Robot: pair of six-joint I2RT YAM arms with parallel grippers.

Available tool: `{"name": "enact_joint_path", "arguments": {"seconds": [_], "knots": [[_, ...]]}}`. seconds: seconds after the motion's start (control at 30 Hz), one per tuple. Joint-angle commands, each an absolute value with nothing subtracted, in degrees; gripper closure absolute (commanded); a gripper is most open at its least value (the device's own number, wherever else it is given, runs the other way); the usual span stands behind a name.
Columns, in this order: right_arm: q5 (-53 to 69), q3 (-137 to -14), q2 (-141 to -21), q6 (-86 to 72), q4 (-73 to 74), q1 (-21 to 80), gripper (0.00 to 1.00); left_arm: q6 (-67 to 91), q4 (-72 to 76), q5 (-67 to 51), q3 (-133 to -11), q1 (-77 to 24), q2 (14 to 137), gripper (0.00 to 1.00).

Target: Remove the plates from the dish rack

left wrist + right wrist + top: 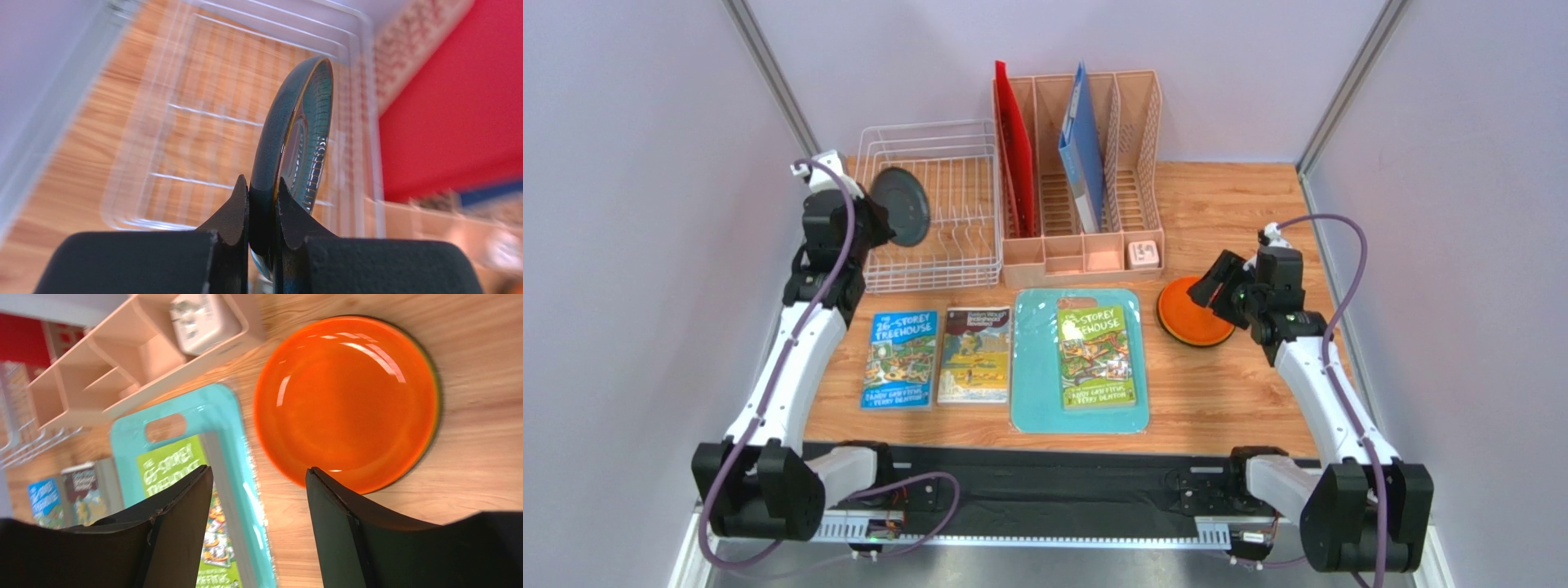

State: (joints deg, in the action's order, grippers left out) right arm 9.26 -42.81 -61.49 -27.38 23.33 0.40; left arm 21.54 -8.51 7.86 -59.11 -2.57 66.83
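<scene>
**A:** Where is the teal plate?

**B:** In the left fingers. They are clenched on its rim, 1 finger on each face. The plate stands on edge, lifted over the 9 o'clock side of the rack.

**A:** And where does the rack sit?

**B:** At 11 o'clock on the table, touching or just beside the organizer at its 3 o'clock side. The left wrist view shows its wires blurred behind the plate.

**A:** What about the right fingers?

**B:** They are released and spread wide, with nothing between them. They hang over the 6 o'clock edge of the orange plate, as the right wrist view has it. I cannot tell whether 1 tip touches that edge.

**A:** How does the orange plate lie?

**B:** Flat on the table at 3 o'clock, right way up and glossy, well apart from the rack. It is near the organizer's front corner and just beside the board.

**A:** Anything else down there?

**B:** 3 books lie in a row at 6 o'clock from the rack and organizer. 2 are on bare wood and 1 is on the board. The organizer holds a red folder and a blue folder, both upright.
</scene>
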Motion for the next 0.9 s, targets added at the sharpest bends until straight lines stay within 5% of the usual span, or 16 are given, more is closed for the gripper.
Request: {"name": "enact_joint_path", "arguments": {"seconds": [0.0,0.33,0.87], "knots": [[16.69,-45.44,-58.98,-28.39,20.66,4.65,0.36,35.67,-2.46,-10.45,-54.23,-8.16,65.91,1.00],[15.99,-44.21,-59.68,-33.39,13.11,18.62,0.35,42.89,7.90,-14.85,-49.22,-25.82,71.63,1.00],[20.39,-40.17,-66.70,-37.61,0.80,21.45,0.34,46.58,16.42,-17.22,-54.05,-39.02,81.11,1.00]]}}
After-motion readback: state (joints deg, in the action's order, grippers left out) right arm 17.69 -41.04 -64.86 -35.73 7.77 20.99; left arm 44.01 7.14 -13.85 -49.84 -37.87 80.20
